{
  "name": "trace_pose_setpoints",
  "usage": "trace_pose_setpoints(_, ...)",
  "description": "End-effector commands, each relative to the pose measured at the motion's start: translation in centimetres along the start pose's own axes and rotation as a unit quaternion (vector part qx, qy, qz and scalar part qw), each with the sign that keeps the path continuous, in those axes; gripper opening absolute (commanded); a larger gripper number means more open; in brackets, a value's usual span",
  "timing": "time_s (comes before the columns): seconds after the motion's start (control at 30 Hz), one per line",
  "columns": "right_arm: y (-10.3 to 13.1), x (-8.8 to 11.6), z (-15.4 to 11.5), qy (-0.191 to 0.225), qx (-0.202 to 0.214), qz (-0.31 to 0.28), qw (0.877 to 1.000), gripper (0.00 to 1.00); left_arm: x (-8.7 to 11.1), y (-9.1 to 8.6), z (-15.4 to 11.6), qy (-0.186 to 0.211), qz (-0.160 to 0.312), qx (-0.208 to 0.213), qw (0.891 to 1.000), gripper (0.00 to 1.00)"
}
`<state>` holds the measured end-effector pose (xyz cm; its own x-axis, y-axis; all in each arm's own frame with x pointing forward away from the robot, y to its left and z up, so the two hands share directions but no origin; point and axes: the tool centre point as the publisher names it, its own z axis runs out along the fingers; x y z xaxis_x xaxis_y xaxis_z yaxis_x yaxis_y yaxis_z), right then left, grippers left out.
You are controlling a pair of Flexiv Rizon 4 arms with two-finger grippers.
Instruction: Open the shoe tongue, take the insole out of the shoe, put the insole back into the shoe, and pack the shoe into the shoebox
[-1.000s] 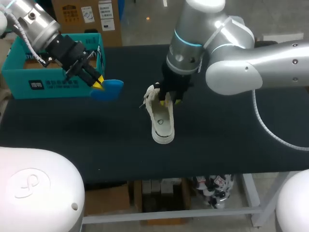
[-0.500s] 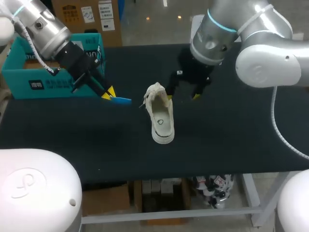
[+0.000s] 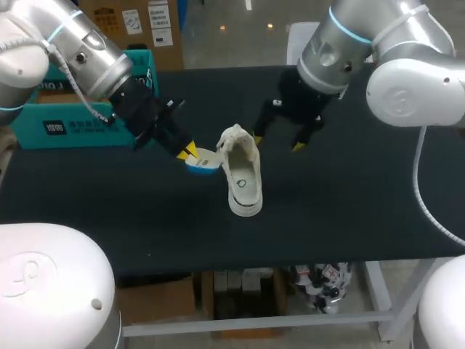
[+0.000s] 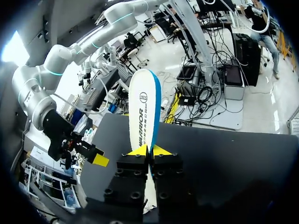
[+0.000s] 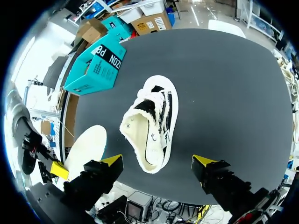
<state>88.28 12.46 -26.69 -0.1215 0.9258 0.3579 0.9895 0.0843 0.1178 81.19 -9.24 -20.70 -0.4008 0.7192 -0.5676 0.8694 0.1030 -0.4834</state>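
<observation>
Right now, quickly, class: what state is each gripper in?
Left gripper: closed on the insole.
Right gripper: open, holding nothing, near the shoe.

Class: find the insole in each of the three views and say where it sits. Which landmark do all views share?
Head view: insole in the left tool, beside the shoe.
Left wrist view: insole gripped between the tool's fingers, sticking out ahead.
Right wrist view: pale oval beside the shoe.
Shared landmark: the black table.
</observation>
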Motion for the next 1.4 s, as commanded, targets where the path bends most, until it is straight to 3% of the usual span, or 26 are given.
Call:
trace_pose_setpoints(0.03,-1.3,-2.3,-0.8,0.082,-0.015,0.153,0.985,1.0,-0.3,0.6,1.2,-0.007,0.002,0.02,1.0,0.0)
trace_pose_setpoints(0.7,-1.6,-2.4,-0.7,0.07,-0.016,0.161,0.984,1.0,-0.7,0.9,1.5,0.003,-0.007,0.03,1.0,0.0)
trace_pose_setpoints(0.77,-1.2,-2.2,-0.3,0.071,0.0,0.173,0.982,1.0,-0.8,0.2,2.1,-0.001,0.001,0.021,1.0,0.0)
trace_pose_setpoints(0.8,-1.0,-2.1,0.0,0.084,0.002,0.21,0.974,1.0,-0.8,-0.4,2.6,-0.001,0.02,0.011,1.0,0.0)
trace_pose_setpoints(0.87,-1.1,-1.9,0.5,0.1,0.025,0.222,0.97,1.0,-1.0,-0.9,3.2,-0.003,0.026,0.01,1.0,0.0)
trace_pose_setpoints(1.0,-1.5,-1.6,0.4,0.128,0.023,0.289,0.949,1.0,-1.3,-1.7,4.3,-0.006,0.038,0.001,0.999,0.0)
trace_pose_setpoints(1.4,-3.1,-0.6,1.6,0.204,0.081,0.386,0.896,1.0,-0.3,-2.3,6.8,-0.033,0.067,0.0,0.997,0.0)
